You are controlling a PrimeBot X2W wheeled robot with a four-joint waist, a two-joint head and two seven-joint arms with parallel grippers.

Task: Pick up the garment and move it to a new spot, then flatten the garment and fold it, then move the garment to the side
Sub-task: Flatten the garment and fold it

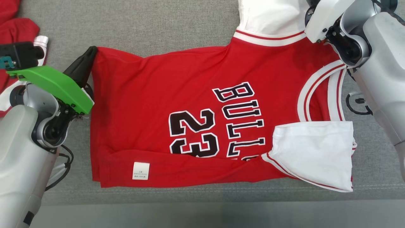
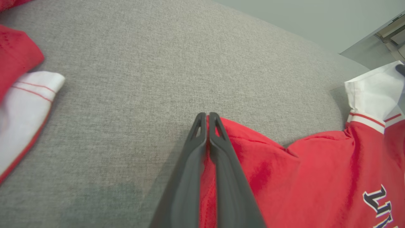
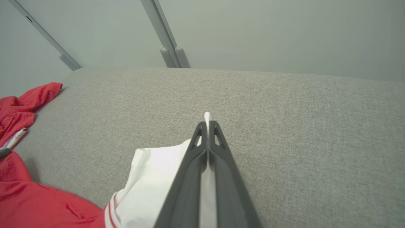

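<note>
2 tools pinching jersey (image 1: 190, 126) — left tool (image 2: 207, 115) hem (image 2: 231, 134), right tool (image 3: 208, 124) sleeve (image 3: 152, 177) | red garment (image 1: 19, 31) beside

Red jersey (image 1: 177, 79), white sleeves, spread flat; hem corner clamped in left end effector (image 2: 207, 117), one sleeve in right end effector (image 3: 207, 125).

I see a wide grey woven-fabric cushion surface (image 1: 177, 25), and behind it a plain pale grey-green wall (image 3: 284, 31)

Bright, even light leaves only soft shadows on the grey woven fabric surface (image 1: 158, 28). Wrist views bow at the edges, blurring near the lens.
</note>
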